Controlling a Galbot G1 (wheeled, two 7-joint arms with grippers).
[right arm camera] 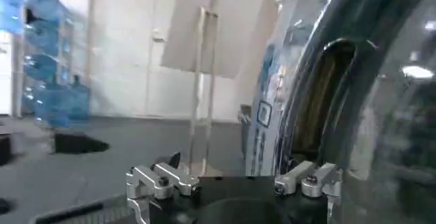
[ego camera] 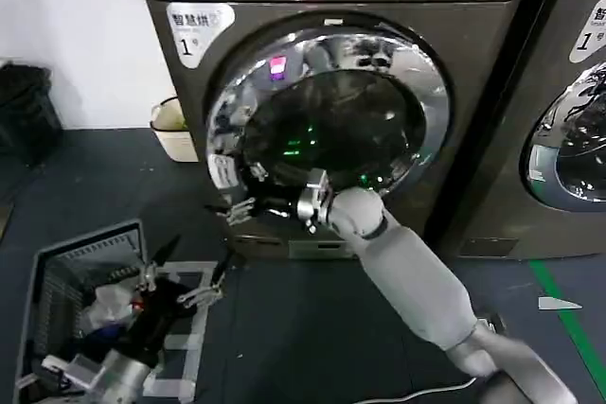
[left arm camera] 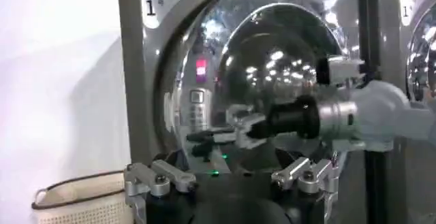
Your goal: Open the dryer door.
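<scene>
The dryer (ego camera: 189,92) is a dark bronze-grey machine with a white "1" sticker and a pink light on top. Its door (ego camera: 327,115) is a chrome-rimmed porthole with dark glass, also seen in the left wrist view (left arm camera: 286,75). Whether the door is latched or just ajar I cannot tell. My right gripper (ego camera: 237,207) is open at the door's lower left rim, its fingers (left arm camera: 208,137) pointing past the chrome edge (right arm camera: 300,75). Nothing lies between them (right arm camera: 235,181). My left gripper (ego camera: 185,276) hangs open and empty low at the left, facing the dryer (left arm camera: 231,178).
A grey laundry basket (ego camera: 57,262) with clothes sits on the floor at lower left, beside white tape marks (ego camera: 189,333). A beige bin (ego camera: 170,130) stands by the wall left of the dryer. A second like machine (ego camera: 568,139) stands at the right. Water bottles (right arm camera: 61,96) are far off.
</scene>
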